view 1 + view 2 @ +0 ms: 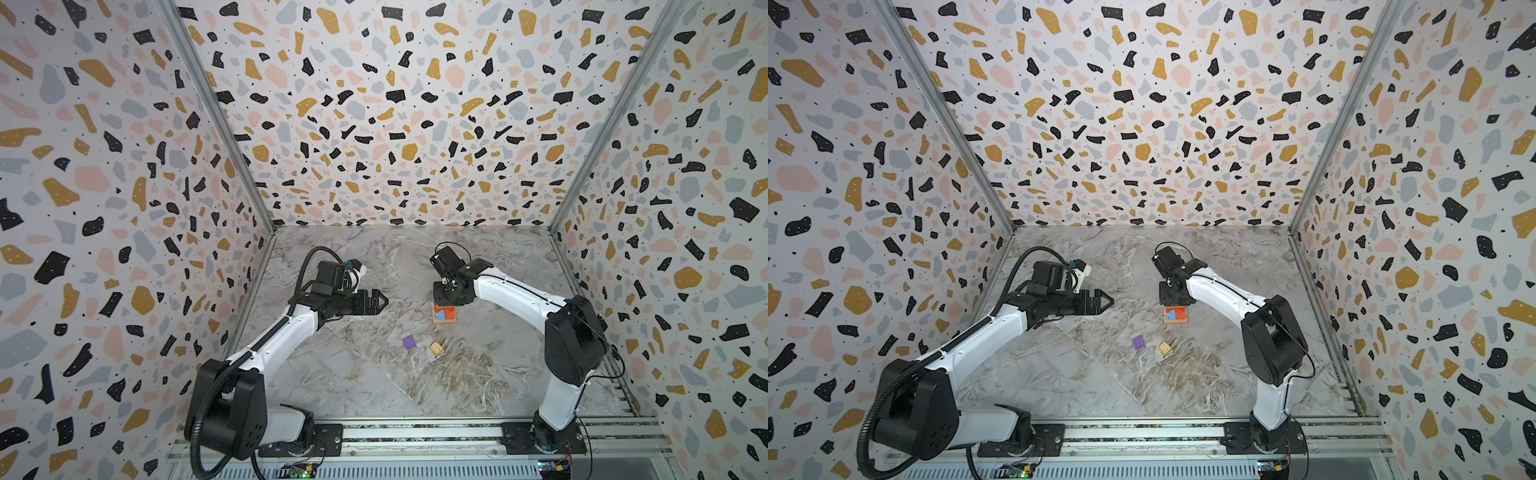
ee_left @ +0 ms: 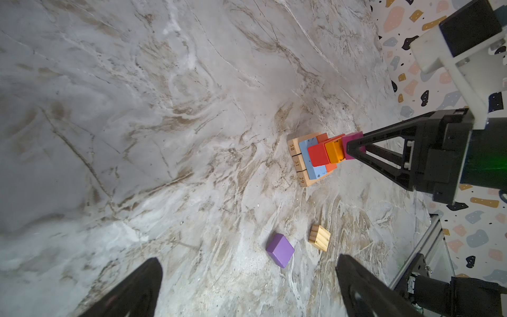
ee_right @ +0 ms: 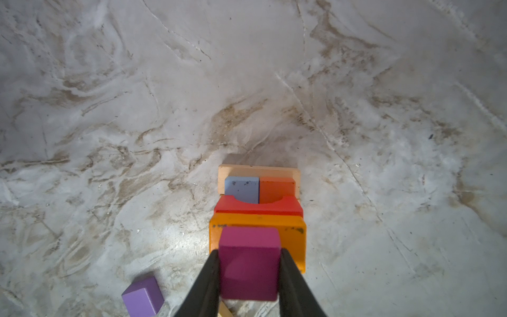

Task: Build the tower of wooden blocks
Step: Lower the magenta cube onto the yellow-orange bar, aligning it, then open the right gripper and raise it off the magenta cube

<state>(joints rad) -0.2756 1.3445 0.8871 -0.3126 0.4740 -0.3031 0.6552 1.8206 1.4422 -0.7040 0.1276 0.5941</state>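
**Right gripper holding the magenta cube at the top of the wood block tower, left gripper idle.**

On the marbled table point(image 1: 365, 386), the wood block tower point(image 2: 315, 160) stood right of centre under the right arm point(image 1: 515, 293). It had a tan base, light blue and orange-red blocks, a notched red block and then an orange block point(image 3: 295, 241). The right gripper point(image 3: 250, 252) was clamped on the sides of the magenta cube point(image 3: 249, 263) at the orange block's top; whether the cube rested there could not be told. The left gripper point(image 2: 247, 266) hung spread wide and empty, well apart from the tower. The purple cube point(image 2: 279, 249) and tan cube point(image 2: 319, 237) lay loose near each other. The magenta cube sat off-centre on the orange block, so a tilted release could probably tip it. A finger dragging as the jaws opened could shove the offset upper layers over.
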